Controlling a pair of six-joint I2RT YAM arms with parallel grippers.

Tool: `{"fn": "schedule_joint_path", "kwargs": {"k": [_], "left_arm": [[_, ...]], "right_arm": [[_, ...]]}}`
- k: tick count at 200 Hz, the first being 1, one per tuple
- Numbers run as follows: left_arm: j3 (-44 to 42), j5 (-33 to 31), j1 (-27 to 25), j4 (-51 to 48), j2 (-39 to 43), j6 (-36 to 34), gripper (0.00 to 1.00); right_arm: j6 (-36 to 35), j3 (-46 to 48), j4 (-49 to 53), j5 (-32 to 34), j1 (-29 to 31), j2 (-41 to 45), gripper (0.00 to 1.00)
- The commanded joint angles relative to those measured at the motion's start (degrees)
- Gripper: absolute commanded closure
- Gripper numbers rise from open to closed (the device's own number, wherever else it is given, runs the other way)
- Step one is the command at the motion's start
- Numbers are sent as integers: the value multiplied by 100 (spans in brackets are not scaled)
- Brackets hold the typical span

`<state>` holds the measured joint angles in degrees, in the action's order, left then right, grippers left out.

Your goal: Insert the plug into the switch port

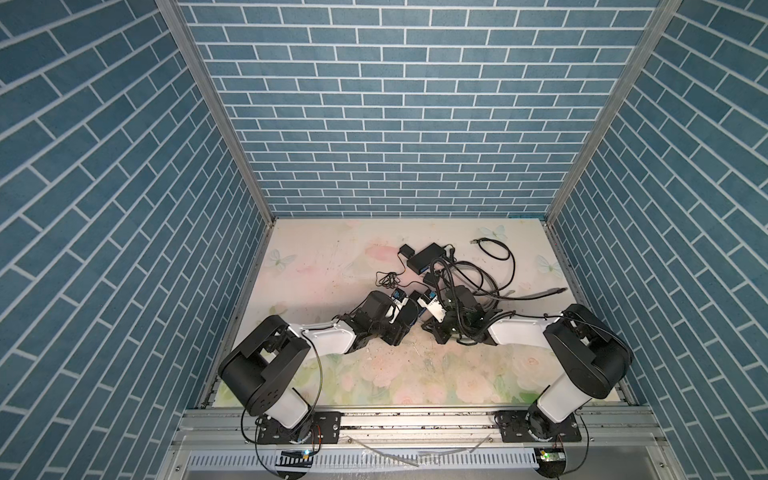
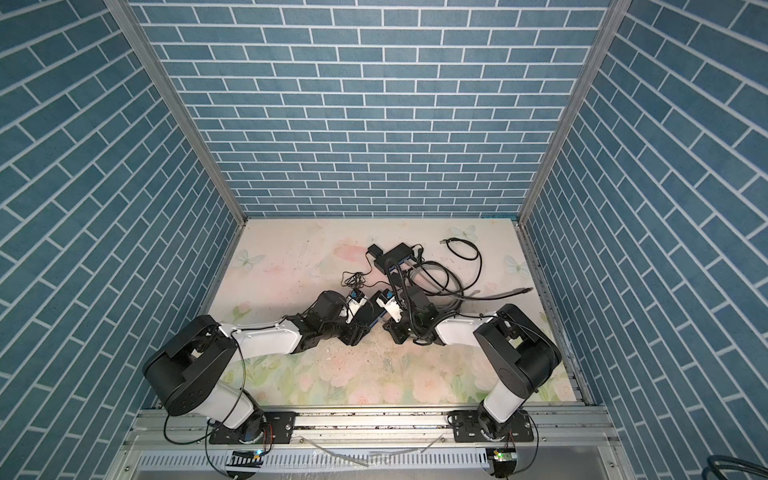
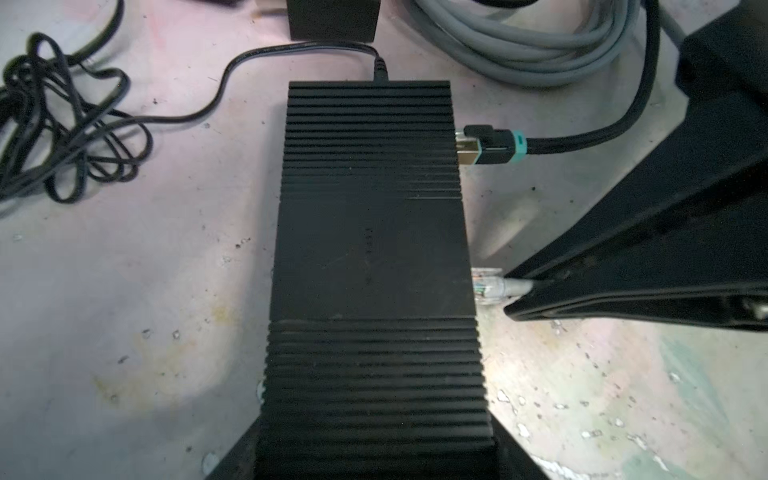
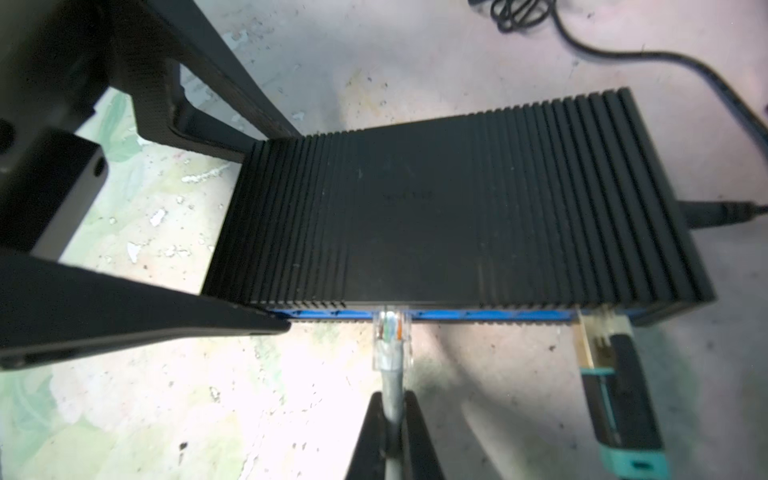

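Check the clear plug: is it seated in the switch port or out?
Not seated: the clear plug has its tip at the switch port face, most of its body outside.

Nothing really readable here tbh, the only lettering is a faint embossed mark mid-top of the switch, and it's way too blurry to make out.

The switch has a matt black casing with fine ribs; its port face is blue plastic; the plug is clear plastic on a smooth grey cable; the braided cable looks like woven cloth; the worktop is matt, scuffed and stained.
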<state>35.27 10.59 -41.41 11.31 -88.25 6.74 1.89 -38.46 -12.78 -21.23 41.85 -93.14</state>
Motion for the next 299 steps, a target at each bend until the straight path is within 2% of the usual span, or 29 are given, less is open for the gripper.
{"fn": "schedule_joint_path", "kwargs": {"k": [1,20,53,134,158,246,299], "left_arm": [[28,425,-449,225,305,-262,69],[49,41,-689,165,347,-437,70],[-6,-24,-930,522,395,-480,72],[-187,350,-1322,1240,532,-459,72],[-187,701,-1411,1446,537,-463,72],[-210,1579,-1577,1250,599,-756,75],[-309,1355,-1695,1277,655,-852,73]], "right_arm": [[56,-147,-301,25,-1,164,100],[103,-337,-131,-10,3,146,100],[154,-473,-190,-110,1,138,100],[224,-581,-598,-162,-1,356,100],[201,-696,-637,-197,0,321,100],[-68,-932,-683,-340,-1,526,100],[-88,-1140,-583,-408,-5,453,100]]}}
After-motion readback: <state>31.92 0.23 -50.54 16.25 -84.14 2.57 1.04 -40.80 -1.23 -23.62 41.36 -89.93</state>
